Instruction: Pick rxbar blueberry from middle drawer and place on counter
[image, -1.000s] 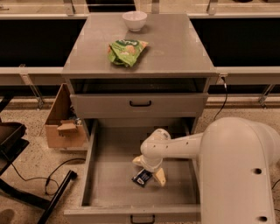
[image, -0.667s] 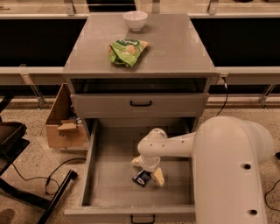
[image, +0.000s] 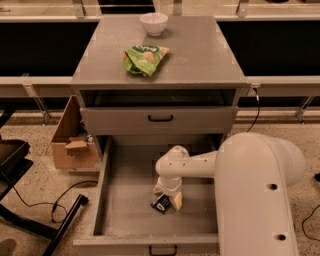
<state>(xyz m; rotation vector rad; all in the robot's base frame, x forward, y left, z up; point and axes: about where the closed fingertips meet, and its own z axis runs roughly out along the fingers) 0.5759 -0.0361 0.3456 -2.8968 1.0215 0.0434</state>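
The middle drawer (image: 125, 200) is pulled wide open below the counter (image: 200, 50). The rxbar blueberry (image: 160, 204), a small dark bar with white marks, lies on the drawer's grey floor near the middle. My gripper (image: 168, 197) reaches down into the drawer from the right, right over the bar, with one pale fingertip (image: 176, 201) beside its right end. The white arm covers the drawer's right side.
A green snack bag (image: 144, 58) and a white bowl (image: 153, 23) sit on the counter. The shallower drawer front (image: 160, 119) above is shut. A cardboard box (image: 72, 142) stands on the floor at left, with a black chair base (image: 30, 220) and cables nearby.
The arm has shifted slightly left over the drawer; the gripper stays down at the bar, which has not moved.
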